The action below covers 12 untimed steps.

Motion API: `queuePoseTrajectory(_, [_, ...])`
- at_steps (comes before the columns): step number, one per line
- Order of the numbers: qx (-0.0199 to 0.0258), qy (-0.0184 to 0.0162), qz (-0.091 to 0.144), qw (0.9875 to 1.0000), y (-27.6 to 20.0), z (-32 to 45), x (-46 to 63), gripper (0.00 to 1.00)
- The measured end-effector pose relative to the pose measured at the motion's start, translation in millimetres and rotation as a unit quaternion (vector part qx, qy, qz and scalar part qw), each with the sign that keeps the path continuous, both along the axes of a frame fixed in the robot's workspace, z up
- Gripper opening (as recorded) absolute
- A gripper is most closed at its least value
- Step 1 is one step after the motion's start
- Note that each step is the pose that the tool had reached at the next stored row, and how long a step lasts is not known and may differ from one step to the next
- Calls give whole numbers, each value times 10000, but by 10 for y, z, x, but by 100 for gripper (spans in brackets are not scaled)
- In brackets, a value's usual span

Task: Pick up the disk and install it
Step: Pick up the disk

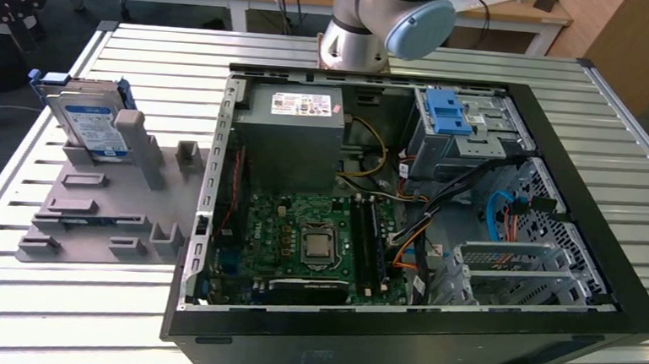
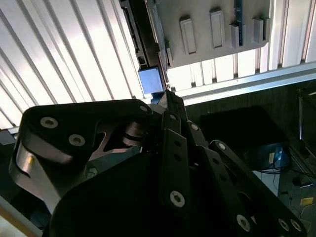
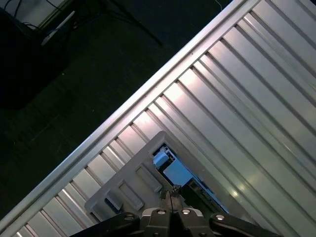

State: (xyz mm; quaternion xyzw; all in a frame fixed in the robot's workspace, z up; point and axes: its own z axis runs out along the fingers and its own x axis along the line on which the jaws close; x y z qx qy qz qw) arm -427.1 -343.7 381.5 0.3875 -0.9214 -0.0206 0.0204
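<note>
The disk (image 1: 89, 124) stands upright on edge in a grey slotted holder (image 1: 96, 219) at the exterior view's left, beside the open computer case (image 1: 413, 204). It is silver with a blue-and-white label and blue rails. In both wrist views I look down on it from well above: the disk (image 3: 175, 172) shows as a narrow blue-and-white strip in the holder (image 3: 126, 190). My gripper (image 3: 170, 193) hangs over it, fingers closed together with nothing between them. The same gripper (image 2: 167, 95) sits well clear of the disk's label (image 2: 150, 81).
The case lies open on a slatted aluminium table (image 1: 140, 52), showing a motherboard (image 1: 298, 240), a grey power supply (image 1: 294, 134) and a drive cage with a blue latch (image 1: 447, 113). The arm's base (image 1: 362, 32) stands behind the case. The table's edge (image 3: 123, 106) borders dark floor.
</note>
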Motion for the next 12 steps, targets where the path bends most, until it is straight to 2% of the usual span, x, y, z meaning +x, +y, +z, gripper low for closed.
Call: queuePoseTrajectory(12, [0, 0, 379, 9993, 0, -1, -7, 11])
